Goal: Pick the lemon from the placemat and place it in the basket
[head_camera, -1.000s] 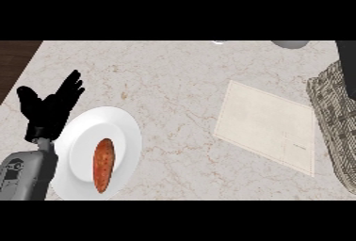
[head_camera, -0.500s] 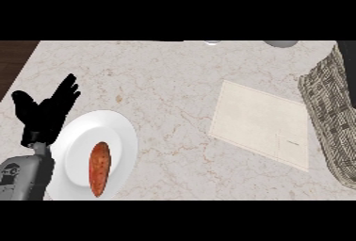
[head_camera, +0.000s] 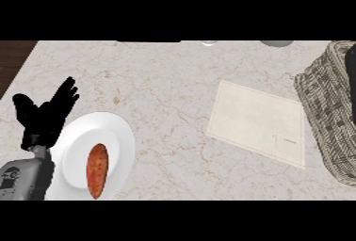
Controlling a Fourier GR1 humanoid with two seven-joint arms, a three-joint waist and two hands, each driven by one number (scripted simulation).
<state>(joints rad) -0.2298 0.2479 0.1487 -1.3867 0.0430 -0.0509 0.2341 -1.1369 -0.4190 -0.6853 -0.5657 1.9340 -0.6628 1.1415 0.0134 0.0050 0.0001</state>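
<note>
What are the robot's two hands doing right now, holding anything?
Left hand: open, fingers up, holding nothing, beside the white plate.
Right hand: not in view, so it cannot be told.

Left hand [head_camera: 43,117] at left edge, fingers straight, upward

Pale marble counter [head_camera: 167,94] with brown veining; dark wood strip [head_camera: 15,61] (far left edge).

Cream placemat [head_camera: 259,123], grey woven basket [head_camera: 325,113], white plate [head_camera: 118,141], veined beige marble counter [head_camera: 153,80]
</note>
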